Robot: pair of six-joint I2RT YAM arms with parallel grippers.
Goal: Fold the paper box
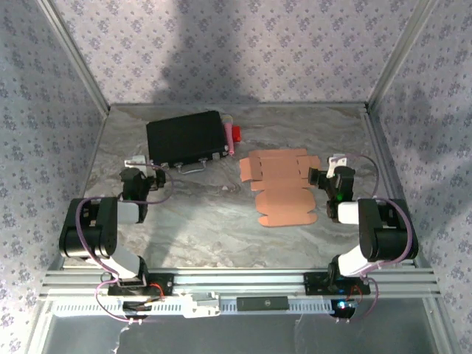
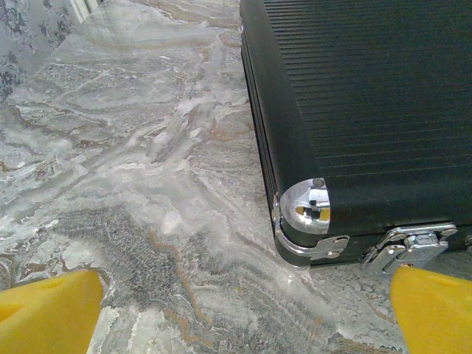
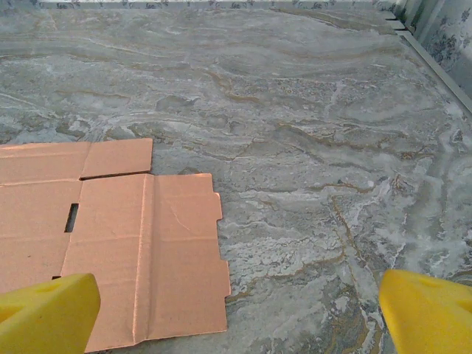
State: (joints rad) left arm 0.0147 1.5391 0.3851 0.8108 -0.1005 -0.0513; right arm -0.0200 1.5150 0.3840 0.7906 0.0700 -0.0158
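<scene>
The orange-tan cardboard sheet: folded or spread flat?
Spread flat. The orange-tan cardboard sheet lies on the grey marbled table, flaps outstretched, no walls raised.

Checking in from the remote desk, here's the cell today: a grey marbled tabletop [image 1: 221, 221] with whitish and brownish veins, closed in on three sides by pale lilac floral print. That's the back wall [image 1: 295, 44], the left wall [image 1: 37, 147] and the right wall [image 1: 435, 133]. Slanting aluminium posts [image 1: 76, 55] run up the back corners, and a ribbed aluminium rail [image 1: 243, 282] crosses the near edge. The light's soft and even. There's a big dim shadow [image 1: 199, 70] on the back wall, and the tabletop has a slight sheen.
</scene>
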